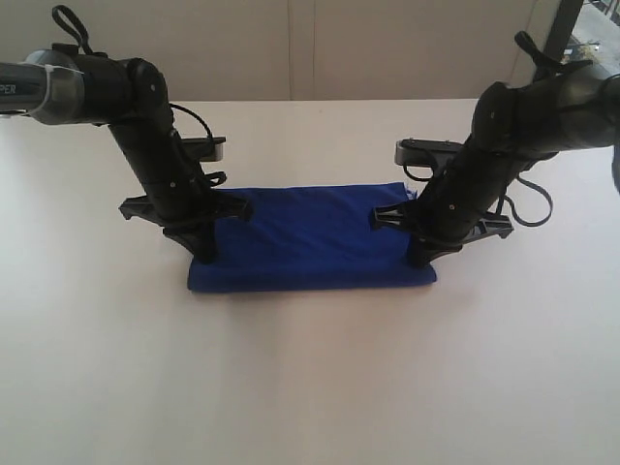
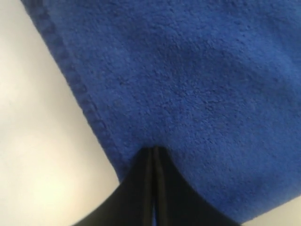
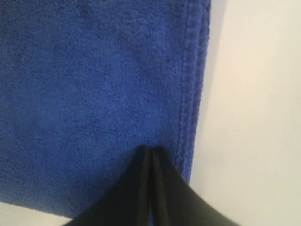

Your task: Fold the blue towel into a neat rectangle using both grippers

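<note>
Table (image 1: 310,387) open around blue towel (image 1: 310,242), hands (image 1: 206,256) (image 1: 418,261) at edges

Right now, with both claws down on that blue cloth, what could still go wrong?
1. The left gripper and right gripper are shut, with their tips pressed into the blue towel near its short ends. If any terry loops are caught between the fingers, lifting away might pull the fold open.
2. If the pressing tips slide sideways, they could drag the towel across the smooth white table and skew its edges.
</note>
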Robot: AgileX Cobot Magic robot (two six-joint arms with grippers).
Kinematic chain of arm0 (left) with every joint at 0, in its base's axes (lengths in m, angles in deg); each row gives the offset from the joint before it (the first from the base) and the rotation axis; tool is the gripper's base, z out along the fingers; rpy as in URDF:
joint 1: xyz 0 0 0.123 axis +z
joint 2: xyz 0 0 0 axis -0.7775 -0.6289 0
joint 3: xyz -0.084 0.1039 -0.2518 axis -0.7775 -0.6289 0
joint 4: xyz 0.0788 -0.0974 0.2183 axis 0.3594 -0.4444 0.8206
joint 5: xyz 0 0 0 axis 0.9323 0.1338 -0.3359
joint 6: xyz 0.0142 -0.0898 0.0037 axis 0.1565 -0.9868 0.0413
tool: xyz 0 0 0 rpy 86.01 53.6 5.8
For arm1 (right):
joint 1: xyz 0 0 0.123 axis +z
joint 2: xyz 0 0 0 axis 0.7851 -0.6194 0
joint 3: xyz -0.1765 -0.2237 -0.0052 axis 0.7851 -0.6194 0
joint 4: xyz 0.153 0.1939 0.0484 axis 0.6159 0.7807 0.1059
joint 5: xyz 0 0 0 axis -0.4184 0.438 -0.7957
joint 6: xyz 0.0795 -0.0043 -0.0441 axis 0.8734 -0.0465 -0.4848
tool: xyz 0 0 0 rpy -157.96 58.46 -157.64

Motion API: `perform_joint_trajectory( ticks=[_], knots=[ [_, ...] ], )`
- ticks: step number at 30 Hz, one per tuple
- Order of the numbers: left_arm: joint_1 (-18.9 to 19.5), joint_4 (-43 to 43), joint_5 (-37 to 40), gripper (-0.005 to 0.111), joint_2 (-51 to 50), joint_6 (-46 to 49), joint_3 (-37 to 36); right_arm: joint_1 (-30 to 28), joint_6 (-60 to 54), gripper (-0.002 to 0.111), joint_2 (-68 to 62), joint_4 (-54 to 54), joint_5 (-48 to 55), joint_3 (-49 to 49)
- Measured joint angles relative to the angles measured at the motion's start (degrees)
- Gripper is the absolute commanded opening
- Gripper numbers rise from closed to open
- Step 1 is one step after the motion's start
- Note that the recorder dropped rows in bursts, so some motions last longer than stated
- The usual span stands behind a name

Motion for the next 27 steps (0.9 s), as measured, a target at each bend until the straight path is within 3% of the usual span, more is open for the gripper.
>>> perform_joint_trajectory(
  ticks=[13,27],
  knots=[
    [0.00,1.35,-3.68,0.000,2.49,0.76,-0.31,0.21,1.10,0.000,4.10,0.00,-1.78,-0.20],
    [0.14,3.32,5.50,0.000,11.38,1.18,-0.31,0.08,1.33,0.000,15.21,-0.77,1.34,-0.20]
  ],
)
